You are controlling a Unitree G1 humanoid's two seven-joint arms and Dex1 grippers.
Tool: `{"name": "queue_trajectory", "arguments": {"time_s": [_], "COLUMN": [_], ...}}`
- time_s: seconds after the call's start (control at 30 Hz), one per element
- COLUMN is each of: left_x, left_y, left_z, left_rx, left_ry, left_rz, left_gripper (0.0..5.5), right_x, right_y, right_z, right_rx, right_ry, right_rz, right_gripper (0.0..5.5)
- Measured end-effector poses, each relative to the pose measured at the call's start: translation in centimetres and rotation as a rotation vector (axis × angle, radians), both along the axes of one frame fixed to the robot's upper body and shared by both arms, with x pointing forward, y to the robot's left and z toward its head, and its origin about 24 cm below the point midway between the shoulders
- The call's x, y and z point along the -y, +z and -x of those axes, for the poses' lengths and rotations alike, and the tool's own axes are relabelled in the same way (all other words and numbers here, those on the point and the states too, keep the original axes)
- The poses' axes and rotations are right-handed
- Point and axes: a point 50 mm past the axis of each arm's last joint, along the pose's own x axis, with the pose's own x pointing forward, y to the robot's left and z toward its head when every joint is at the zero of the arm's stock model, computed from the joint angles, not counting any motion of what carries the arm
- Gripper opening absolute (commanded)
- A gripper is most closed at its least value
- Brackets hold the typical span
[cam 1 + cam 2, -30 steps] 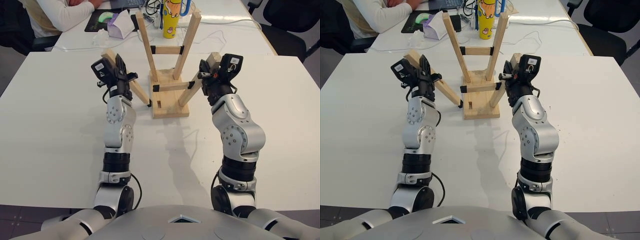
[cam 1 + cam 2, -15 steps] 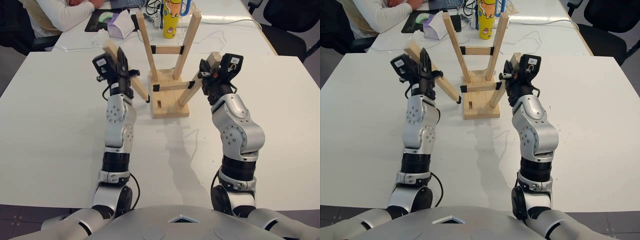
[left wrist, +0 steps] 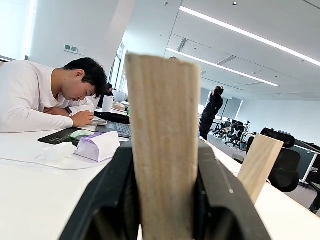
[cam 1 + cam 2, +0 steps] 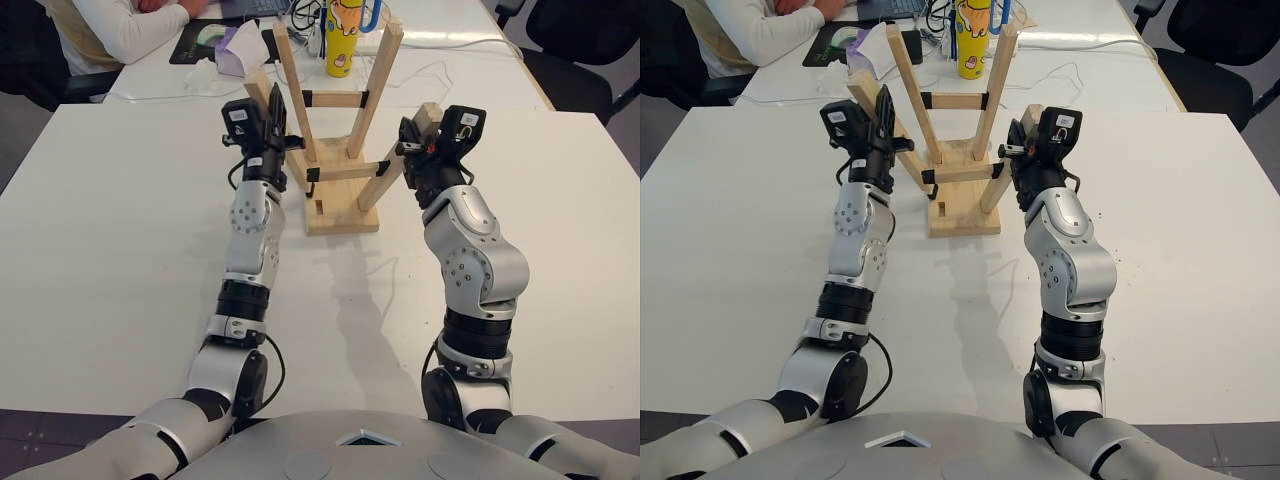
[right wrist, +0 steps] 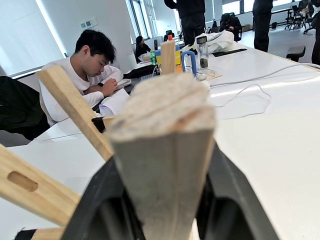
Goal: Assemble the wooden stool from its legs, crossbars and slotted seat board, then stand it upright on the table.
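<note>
Bright, even light from ceiling strips (image 3: 235, 31) falls on the white table (image 4: 110, 230), casting only soft, faint shadows.

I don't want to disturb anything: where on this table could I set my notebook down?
Bare tabletop lies outside the left arm, outside the right arm, and between the arms before the seat board. Crowded: the stool, where left gripper and right gripper each hold a leg.

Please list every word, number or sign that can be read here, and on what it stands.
No text can be read.
White sticker by the left claw: too small to read.
White sticker by the right claw: too small to read.
Yellow cup: a picture, no legible words.
Wooden leg in each claw: no print.
</note>
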Motion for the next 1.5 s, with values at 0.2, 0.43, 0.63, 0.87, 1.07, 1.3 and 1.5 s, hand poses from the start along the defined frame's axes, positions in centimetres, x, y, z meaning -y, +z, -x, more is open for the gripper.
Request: {"name": "queue_trajectory", "arguments": {"time_s": [0.2,0.43,0.63,0.87,1.07,1.3,1.5], "left_x": [-0.2,-0.9,-3.2,-4.7,-4.4,-3.9,-3.5], "left_y": [-0.4,-0.1,0.9,2.8,1.9,0.2,0.2], "left_z": [1.8,2.4,2.7,3.5,3.2,2.3,2.0], "left_rx": [-0.009,-0.038,-0.098,-0.153,-0.220,-0.288,-0.302], "left_ry": [-0.018,-0.002,0.092,0.099,0.078,0.080,0.070], "left_rz": [-0.015,-0.038,0.049,0.285,0.332,0.384,0.428], "left_gripper": [1.04,1.05,1.04,1.04,1.04,1.04,1.04], "right_x": [0.0,0.0,0.1,0.1,0.0,0.1,0.2], "right_y": [0.0,0.0,0.0,0.0,-0.1,-0.1,-0.1], "right_z": [0.0,0.0,0.0,0.0,0.0,-0.1,-0.1], "right_rx": [-0.002,-0.001,0.004,0.005,0.006,0.008,0.009], "right_ry": [-0.010,-0.011,-0.012,-0.019,-0.026,-0.035,-0.043], "right_rz": [-0.001,-0.003,-0.004,-0.005,-0.007,0.000,-0.002], "right_gripper": [1.03,1.03,1.03,1.03,1.03,1.03,1.03]}}
